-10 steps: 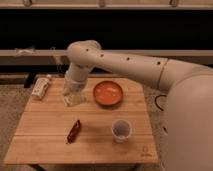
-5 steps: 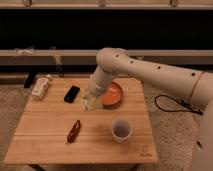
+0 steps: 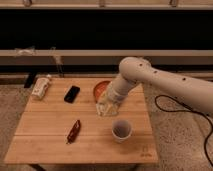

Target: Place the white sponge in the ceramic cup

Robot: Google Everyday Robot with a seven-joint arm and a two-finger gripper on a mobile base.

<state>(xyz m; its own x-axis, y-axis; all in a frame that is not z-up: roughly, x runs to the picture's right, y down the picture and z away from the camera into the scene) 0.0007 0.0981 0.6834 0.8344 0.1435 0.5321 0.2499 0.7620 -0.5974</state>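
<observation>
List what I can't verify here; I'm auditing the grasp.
Camera view:
- hand, shut on white sponge between orange bowl and ceramic cup: fingers hidden by arm and sponge.
- orange bowl: right half behind arm.
- packet: print too small.
- arm: base cut off at right edge.

On the table (image 3: pixel 45 145) we find the packet (image 3: pixel 41 87) at the upper left corner, the phone (image 3: pixel 72 93) just right of it, and the bowl (image 3: pixel 101 89) further right, partly behind the arm. At frame centre, just below the bowl, we see the gripper (image 3: pixel 110 104) with the sponge (image 3: pixel 105 111) in it, up and left of the cup (image 3: pixel 121 130). A slim wrapped item (image 3: pixel 74 131) lies well left of the cup.
</observation>
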